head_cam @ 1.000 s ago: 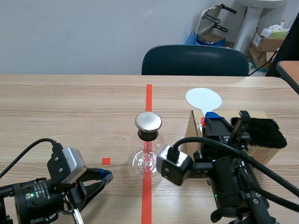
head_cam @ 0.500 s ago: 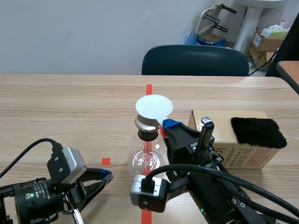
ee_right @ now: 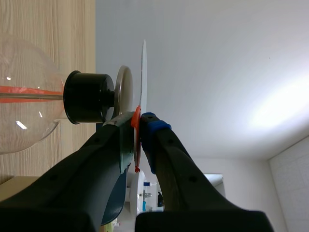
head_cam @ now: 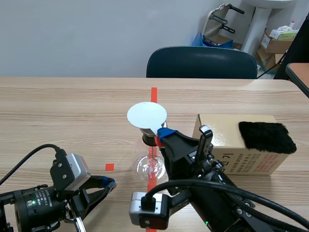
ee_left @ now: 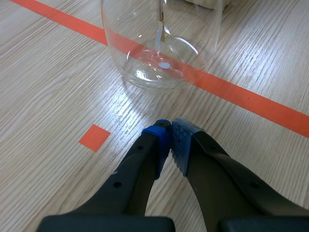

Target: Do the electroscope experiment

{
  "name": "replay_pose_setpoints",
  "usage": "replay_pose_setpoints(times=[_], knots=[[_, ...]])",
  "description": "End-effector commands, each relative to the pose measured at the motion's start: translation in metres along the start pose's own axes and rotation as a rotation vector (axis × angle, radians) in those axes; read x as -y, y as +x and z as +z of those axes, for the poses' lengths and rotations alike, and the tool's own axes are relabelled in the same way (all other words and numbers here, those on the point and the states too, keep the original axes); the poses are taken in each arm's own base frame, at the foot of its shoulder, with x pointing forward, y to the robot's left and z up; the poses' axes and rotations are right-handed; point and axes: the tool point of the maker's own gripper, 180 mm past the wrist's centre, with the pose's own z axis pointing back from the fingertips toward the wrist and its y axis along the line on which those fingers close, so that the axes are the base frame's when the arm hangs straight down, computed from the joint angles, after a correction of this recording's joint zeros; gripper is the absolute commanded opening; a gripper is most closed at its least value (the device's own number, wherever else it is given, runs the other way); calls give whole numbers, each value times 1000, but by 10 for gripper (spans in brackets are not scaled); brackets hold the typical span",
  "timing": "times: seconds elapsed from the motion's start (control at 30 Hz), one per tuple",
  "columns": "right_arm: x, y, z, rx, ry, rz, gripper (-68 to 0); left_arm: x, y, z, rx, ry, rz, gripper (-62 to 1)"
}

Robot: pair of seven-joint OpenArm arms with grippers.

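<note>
Scene view, we log: electroscope flask (head_cam: 150, 164) at table centre on the tape line, metal cap (ee_right: 123, 92) on top. White disc (head_cam: 147, 115) just above the cap; contact unclear. R gripper (head_cam: 162, 133) jaws clamped on disc's handle. L gripper (head_cam: 109, 183) low nr flask, jaws closed, empty. Cardboard box (head_cam: 241, 157) w/ black fur pad (head_cam: 266, 137) beside R arm.

Only print noted: black lettering on the front face of the cardboard box (head_cam: 256, 162), partly hidden and too small. I could read none of it.
</note>
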Motion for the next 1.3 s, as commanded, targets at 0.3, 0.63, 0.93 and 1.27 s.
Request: replay_pose_setpoints(times=[0.3, 0.63, 0.93, 1.27], knots=[[8, -8, -1, -15, -27, 26, -671, -4, 15, -4, 50, 6, -8, -569], [9, -35, 1, -168, -29, 24, -671, -2, 14, -4, 47, 4, -3, -569], [9, -79, 15, -425, -32, 20, -671, 0, 13, -3, 45, 2, 0, -569], [10, -113, 35, -644, -34, 16, -671, 0, 13, -3, 44, 2, 0, -569]])
